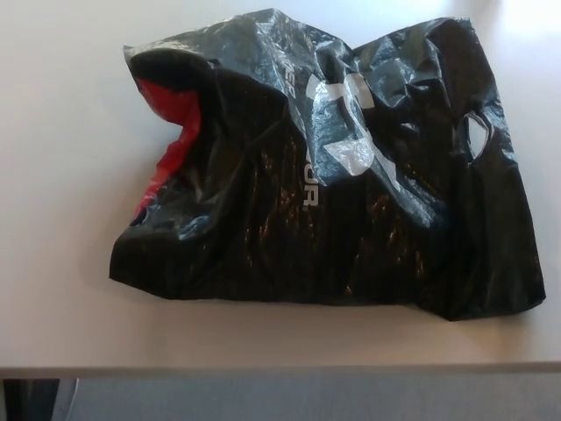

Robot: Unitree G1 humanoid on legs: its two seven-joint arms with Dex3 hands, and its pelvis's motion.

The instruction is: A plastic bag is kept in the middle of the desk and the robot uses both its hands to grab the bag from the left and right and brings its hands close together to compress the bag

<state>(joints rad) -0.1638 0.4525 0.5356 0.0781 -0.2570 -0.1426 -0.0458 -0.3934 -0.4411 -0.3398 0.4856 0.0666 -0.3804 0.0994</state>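
Pale desk holds the black plastic bag uncompressed at centre; neither hand shows, so I can't tell their fingers.

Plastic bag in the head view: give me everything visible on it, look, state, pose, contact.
The plastic bag is black, glossy and heavily crumpled, lying spread out on the pale desk. White logo and lettering run across its upper middle. A red lining or content shows at its open left end. A handle cut-out sits near the right edge. Its front edge lies close to the desk's near edge. Only the desk touches it; neither robot hand is in view.
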